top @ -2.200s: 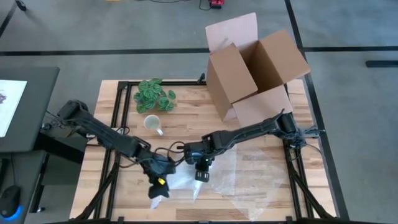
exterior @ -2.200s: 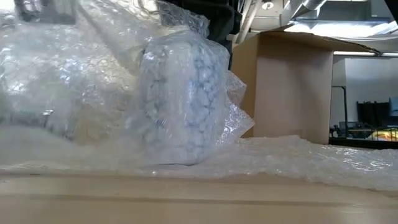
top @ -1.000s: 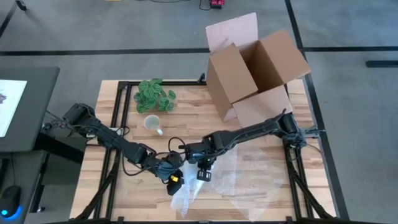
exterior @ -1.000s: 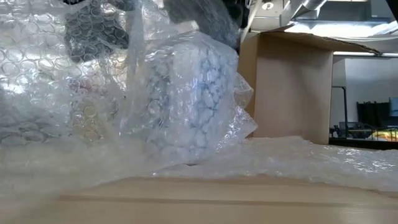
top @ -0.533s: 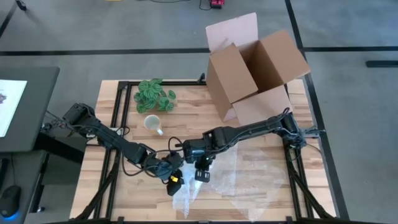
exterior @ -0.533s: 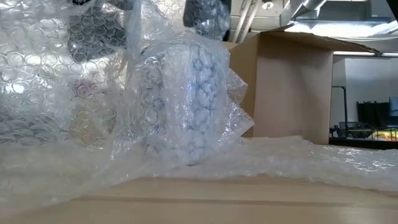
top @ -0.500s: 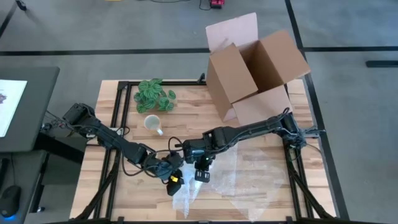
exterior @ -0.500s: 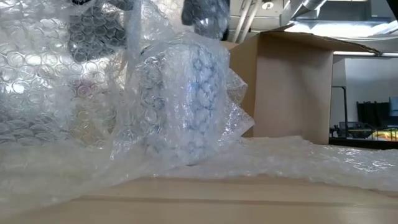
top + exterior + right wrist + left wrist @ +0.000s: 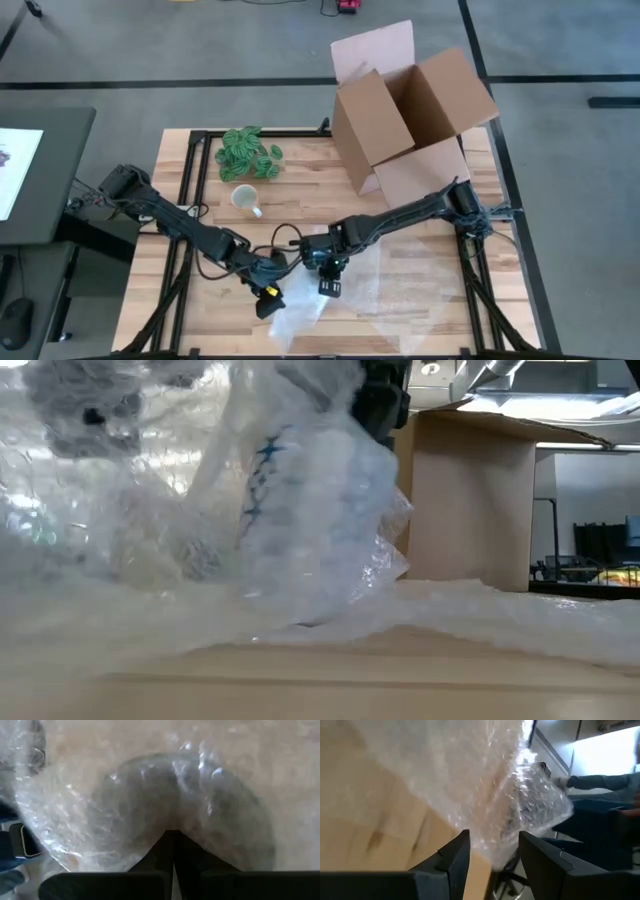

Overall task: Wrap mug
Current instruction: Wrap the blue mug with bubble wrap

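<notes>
The wooden worktop (image 9: 300, 190) fills the middle of the room, and the biggest thing on it is the open cardboard box (image 9: 410, 110) at the far right corner, flaps up, tipped toward the centre. In front of it, along the near edge, a sheet of clear bubble wrap (image 9: 400, 285) spreads across the wood and bunches up toward the near middle.

From table height, a mug bundled in bubble wrap (image 9: 315, 510) stands on that sheet, tilted, with blue markings showing faintly through the plastic; more loose wrap billows to its side.

The right arm reaches across from the right side, and the right hand (image 9: 330, 280) sits over the bundle near the middle of the near edge. Its own camera shows the two finger tips pressed together with the wrapped bundle (image 9: 175, 815) just ahead of them, so the hand is clenched; I cannot tell whether any plastic is pinched between them.

The left arm stretches in from the left, and the left hand (image 9: 268, 298) is low at the near edge, just beside the right one. In its wrist view the fingers (image 9: 452, 860) stand apart with a fold of bubble wrap (image 9: 485, 785) running between them, not squeezed.

Farther back on the left sit a green leafy plant (image 9: 248, 153) and, just in front of it, a bare white mug (image 9: 244, 197).
</notes>
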You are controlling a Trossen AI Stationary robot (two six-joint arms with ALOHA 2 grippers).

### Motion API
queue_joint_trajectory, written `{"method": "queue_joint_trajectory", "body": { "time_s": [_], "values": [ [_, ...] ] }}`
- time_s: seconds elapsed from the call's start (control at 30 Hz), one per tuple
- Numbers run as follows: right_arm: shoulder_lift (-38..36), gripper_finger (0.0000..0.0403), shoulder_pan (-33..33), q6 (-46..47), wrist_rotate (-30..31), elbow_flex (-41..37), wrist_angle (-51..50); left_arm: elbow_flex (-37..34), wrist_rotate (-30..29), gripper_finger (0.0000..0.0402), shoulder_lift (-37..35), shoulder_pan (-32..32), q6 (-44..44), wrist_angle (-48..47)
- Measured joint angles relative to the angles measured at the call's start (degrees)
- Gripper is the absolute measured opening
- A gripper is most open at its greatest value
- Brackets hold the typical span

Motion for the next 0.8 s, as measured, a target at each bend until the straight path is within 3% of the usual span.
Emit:
{"method": "queue_joint_trajectory", "body": {
  "time_s": [0.07,0.3,0.53,0.8],
  "values": [
    [0.0,0.0000,0.3,0.2,1.4,-0.1,-0.4,0.0,-1.1,0.0150,-1.3,-0.1,-0.6,-0.2],
    [0.1,0.0000,0.7,0.7,1.5,0.5,-1.4,0.0,-15.3,0.0150,-2.0,0.8,4.2,1.2],
    [0.2,0.0000,0.6,-0.1,0.9,7.0,-9.5,0.0,-16.9,0.0150,1.0,3.2,8.1,9.0],
    [0.2,0.0001,0.3,-1.4,-0.1,13.3,-15.6,0.1,-17.0,0.0150,4.7,4.2,8.4,9.7]
  ]
}}
